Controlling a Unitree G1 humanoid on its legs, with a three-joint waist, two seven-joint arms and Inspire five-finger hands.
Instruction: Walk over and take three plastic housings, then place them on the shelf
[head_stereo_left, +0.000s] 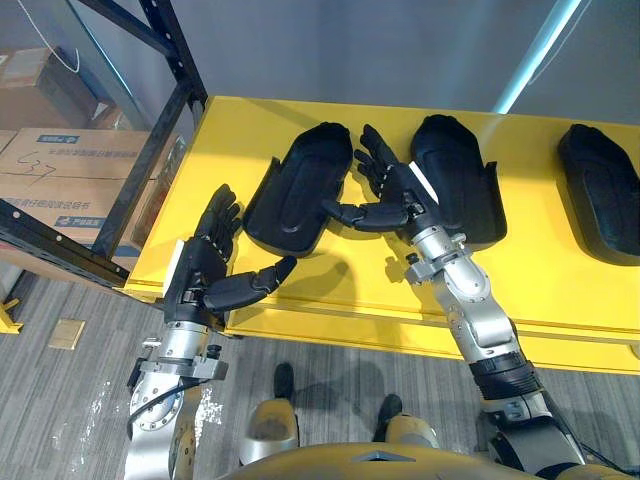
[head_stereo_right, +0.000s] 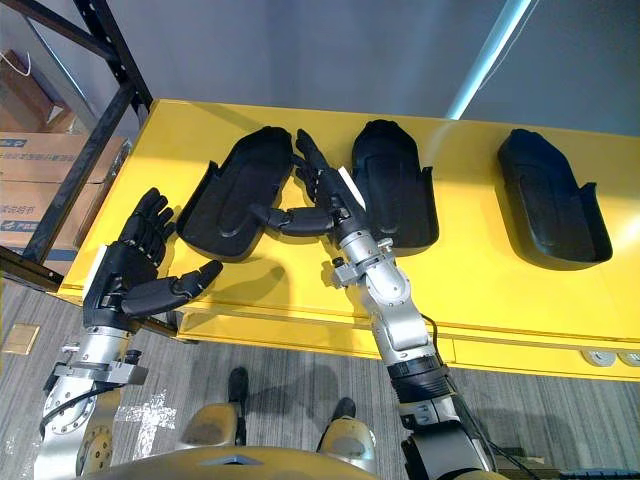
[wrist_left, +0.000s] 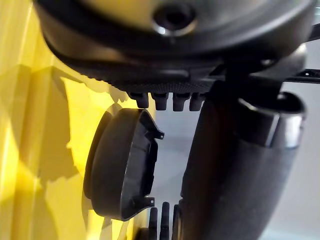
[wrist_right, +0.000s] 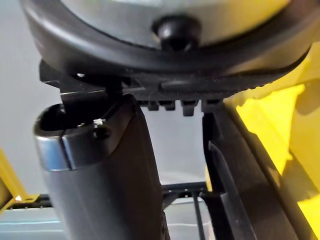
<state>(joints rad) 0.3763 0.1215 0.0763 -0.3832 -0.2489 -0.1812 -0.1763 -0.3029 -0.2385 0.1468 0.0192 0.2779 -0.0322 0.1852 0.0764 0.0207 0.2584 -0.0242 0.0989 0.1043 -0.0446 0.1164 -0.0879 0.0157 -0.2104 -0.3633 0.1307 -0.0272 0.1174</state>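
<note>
Printed cardboard box (head_stereo_left: 70, 175) left of housings (head_stereo_left: 300, 190)

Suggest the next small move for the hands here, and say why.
Probably ease the left hand inward to the leftmost housing. Both hands are open, holding nothing; the right hand sits by that housing's other side, while the left is apart from it at the front edge of the yellow table.

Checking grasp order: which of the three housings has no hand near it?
The rightmost housing, off on its own. The right hand sits between the middle housing and leftmost housing; the left hand is left of those.
</note>
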